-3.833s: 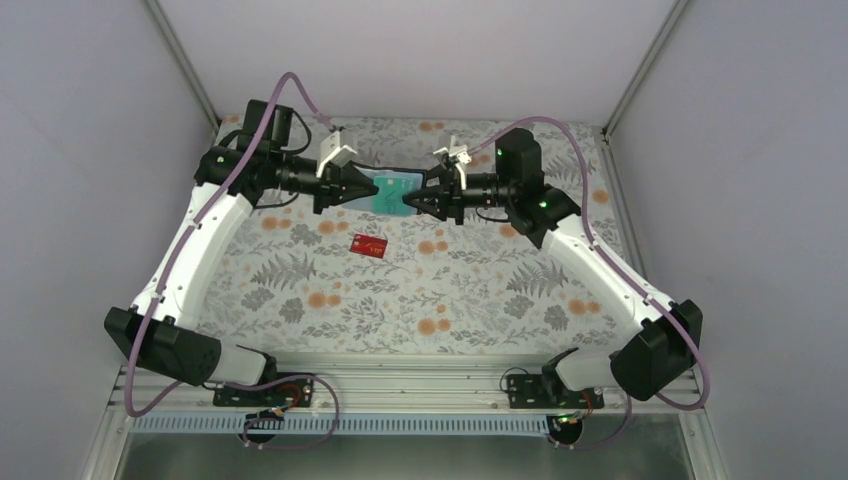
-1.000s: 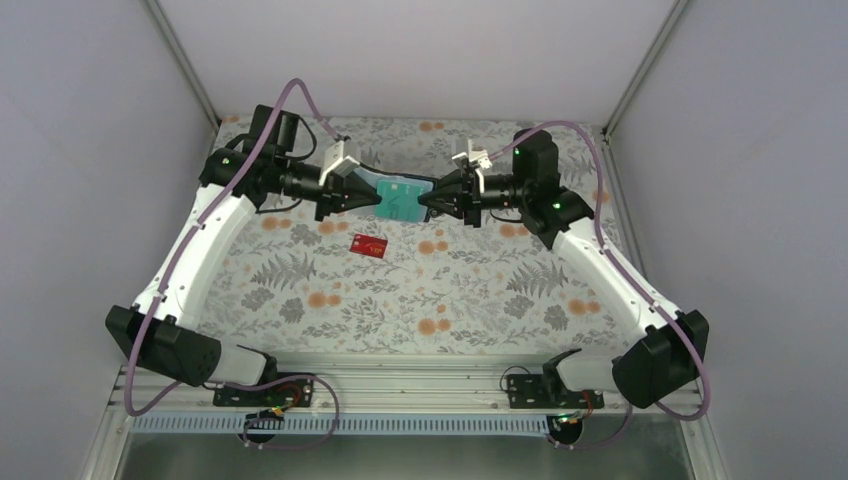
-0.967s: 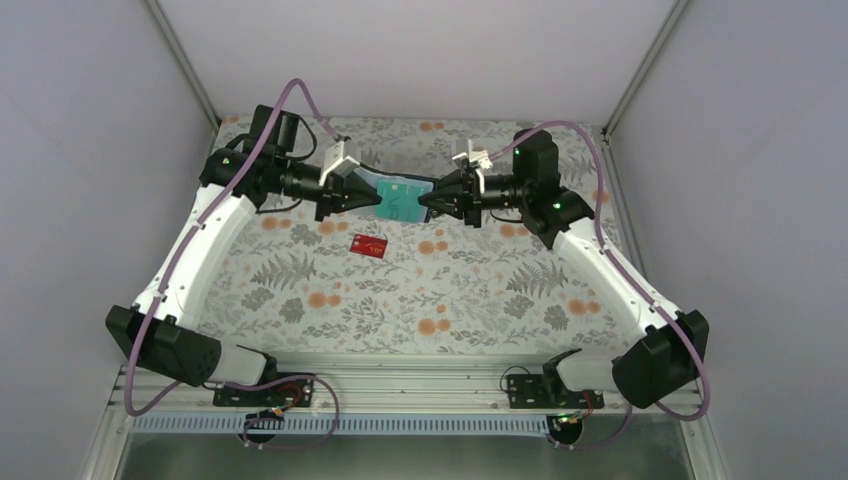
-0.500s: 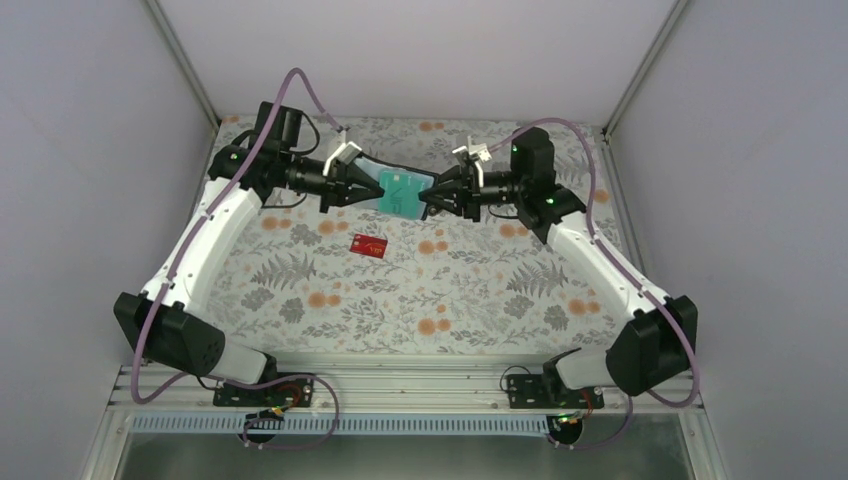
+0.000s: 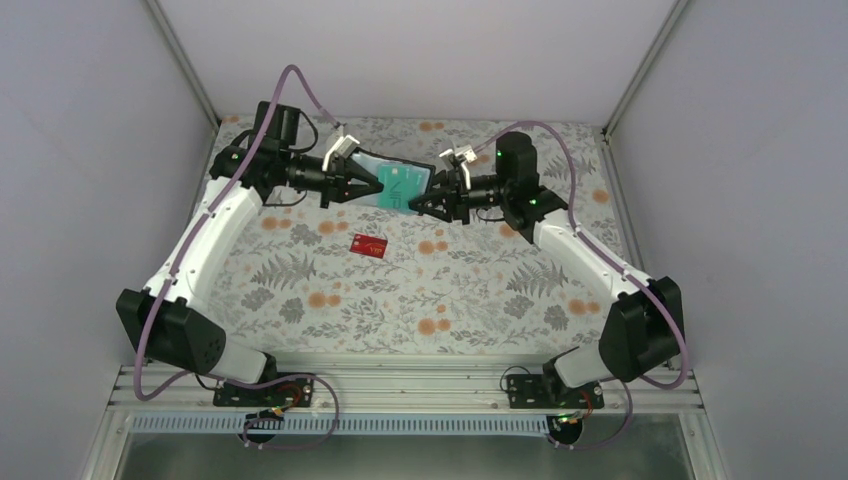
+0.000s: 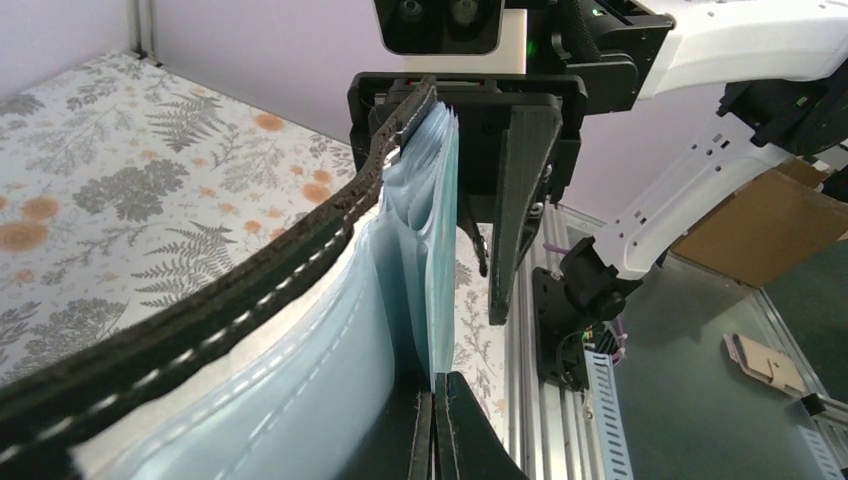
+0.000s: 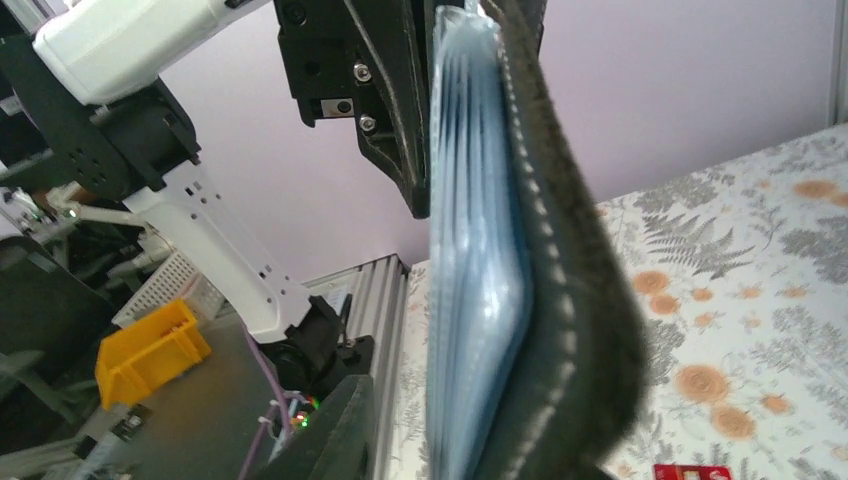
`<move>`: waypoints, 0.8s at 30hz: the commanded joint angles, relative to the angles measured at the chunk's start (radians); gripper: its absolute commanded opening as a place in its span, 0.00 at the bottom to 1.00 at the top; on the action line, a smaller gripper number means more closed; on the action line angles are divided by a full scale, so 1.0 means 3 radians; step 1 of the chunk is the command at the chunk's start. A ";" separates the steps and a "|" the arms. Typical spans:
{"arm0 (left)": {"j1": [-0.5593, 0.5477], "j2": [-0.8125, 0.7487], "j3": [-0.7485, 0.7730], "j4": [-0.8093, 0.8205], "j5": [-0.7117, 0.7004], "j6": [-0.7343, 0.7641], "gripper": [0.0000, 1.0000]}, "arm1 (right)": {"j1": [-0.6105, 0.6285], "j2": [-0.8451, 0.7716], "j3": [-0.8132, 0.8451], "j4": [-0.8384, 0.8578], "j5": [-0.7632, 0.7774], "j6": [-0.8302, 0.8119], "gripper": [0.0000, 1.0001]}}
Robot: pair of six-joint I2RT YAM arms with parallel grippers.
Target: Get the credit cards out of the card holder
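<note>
card holder [image 6: 262, 292]: off the worktop [image 5: 450, 290], up at its 12 o'clock end, strung edge-on between both claws. Black stitched cover on one face, blue-grey pockets on the other. Teal cards [image 5: 398, 186] sit in the pockets. Can't pick out a blue one. Red card [image 5: 368, 245] is out, flat on the worktop at 6 o'clock of the holder, well apart.

Change over the last second: both arms lowered the holder slightly and tilted it. Right claw [image 5: 416, 205] went from clamped to partly parted. No card came away with it, so my read is one out, rest to go; looks like a regrip, not a finished pull.

Left claw [image 5: 376, 189]: in from 9 o'clock, pinched fully closed on the holder's edge, carrying it alone.

Right claw: in from 3 o'clock, jaws partway apart, straddling the opposite end. Its visible finger [image 7: 325, 430] stands just clear of the pocket side; the other is hidden behind the cover, contact unclear. Grips nothing.
</note>
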 commanded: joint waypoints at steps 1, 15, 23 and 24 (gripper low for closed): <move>0.0006 0.0007 -0.0026 0.0085 0.0152 -0.0044 0.02 | 0.0092 -0.0003 0.0093 0.0254 0.0017 0.0161 0.25; 0.0032 -0.0051 0.0030 -0.0116 -0.0018 0.0279 0.20 | 0.0107 -0.0068 0.0210 -0.0080 0.0041 -0.0047 0.04; 0.0035 -0.0101 -0.0016 0.0003 -0.0439 0.0247 0.10 | 0.0104 -0.0130 0.0219 -0.0172 -0.0058 -0.0168 0.04; 0.0032 -0.0103 -0.0016 0.0013 -0.0464 0.0238 0.08 | 0.0105 -0.0133 0.0212 -0.0176 -0.0079 -0.0175 0.04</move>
